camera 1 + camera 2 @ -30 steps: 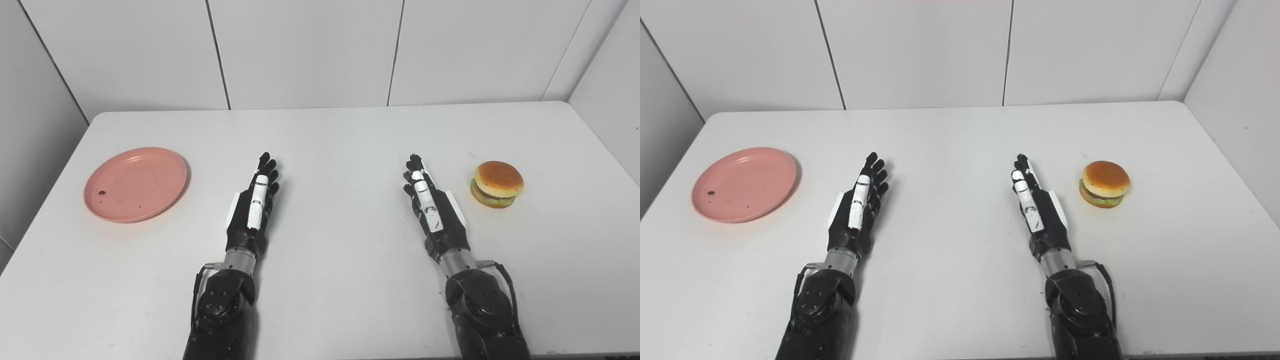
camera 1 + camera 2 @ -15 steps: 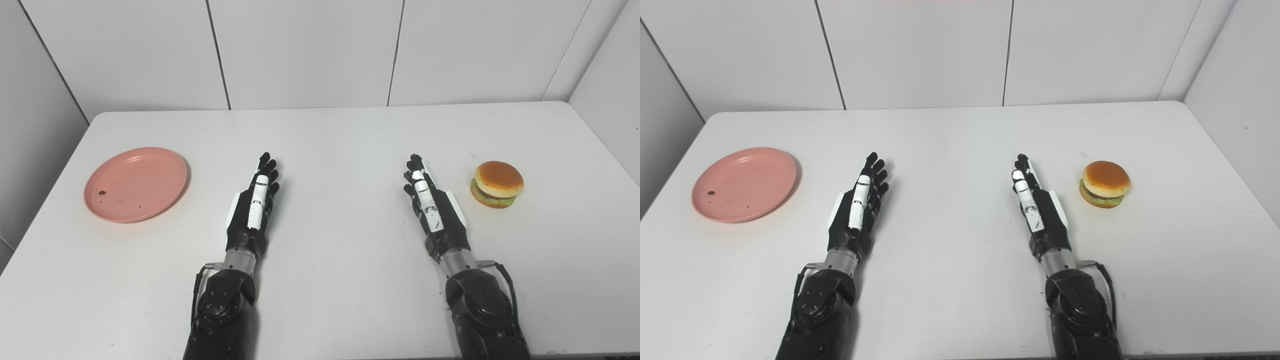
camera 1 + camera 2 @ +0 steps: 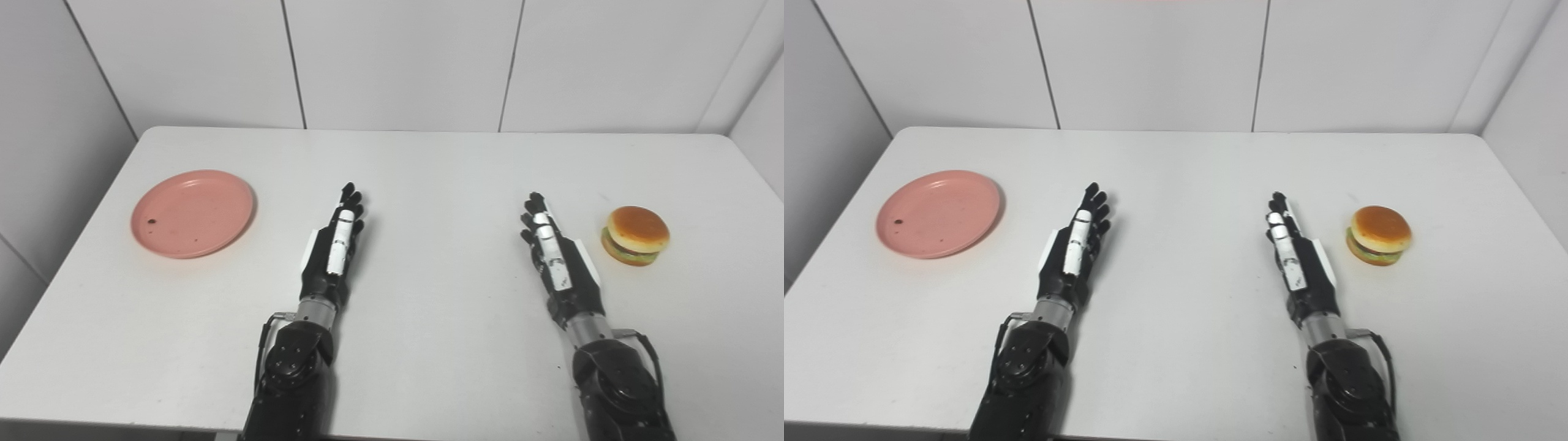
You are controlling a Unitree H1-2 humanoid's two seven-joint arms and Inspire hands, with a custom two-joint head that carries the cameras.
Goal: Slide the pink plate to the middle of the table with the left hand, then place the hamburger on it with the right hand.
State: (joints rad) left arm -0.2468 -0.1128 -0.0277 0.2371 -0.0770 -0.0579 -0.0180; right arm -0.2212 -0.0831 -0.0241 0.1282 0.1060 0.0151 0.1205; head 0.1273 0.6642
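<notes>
Right now your pink plate [image 3: 192, 213] lies flat on the left part of the white worktop [image 3: 429, 165], face up, with a dark speck on its left inner surface; being round, it has no long axis to speak of and points nowhere in particular. Its left rim sits near the worktop's left edge, while to its right you have a bare stretch of surface reaching toward the middle. Your left hand [image 3: 334, 245] is near the plate's right side but apart from it, thumb edge up, fingers straight and held close together, tips aimed at the far wall and leaning slightly right; it holds nothing. Your right hand [image 3: 554, 251] mirrors it on the other side, fingers extended and held together, tips aimed away and leaning slightly left, also holding nothing. You will find the hamburger [image 3: 635, 235] just right of that hand, not touching it, sitting upright on its lower bun with the domed bun on top and a green layer showing at the side. It stands nearer the worktop's right edge than the centre. Between your two hands the middle of the worktop is open surface, and the far strip along the wall is likewise unoccupied.
</notes>
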